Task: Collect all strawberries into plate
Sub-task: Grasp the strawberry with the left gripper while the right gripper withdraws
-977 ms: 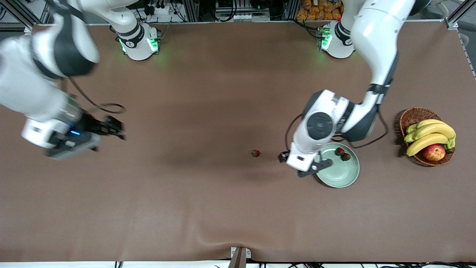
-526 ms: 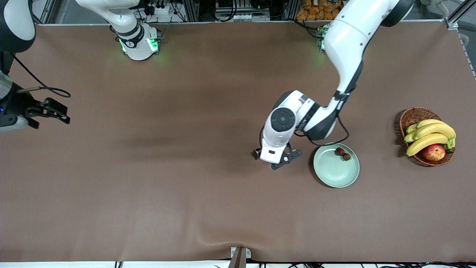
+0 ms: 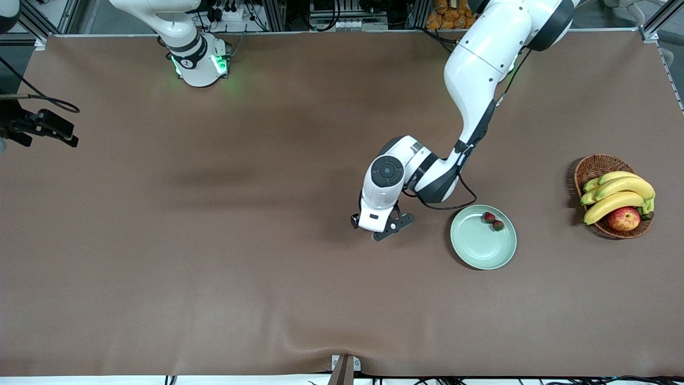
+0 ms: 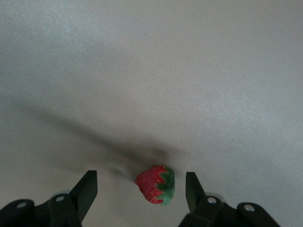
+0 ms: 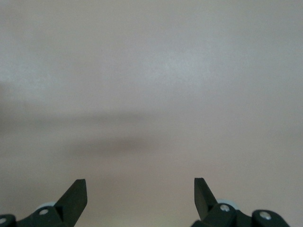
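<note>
Front view showed two strawberries [image 3: 493,221] lying in the mint-green plate [image 3: 475,255]; the last strawberry [image 4: 156,184] sat on the table between the left gripper's [image 4: 141,190] spread fingers, ungrasped. The right gripper [image 5: 140,191] was moving away, spread.

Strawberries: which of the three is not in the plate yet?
The strawberry on the table, lying between the open left gripper's fingers beside the plate. The other two strawberries already sit together inside the plate.
</note>
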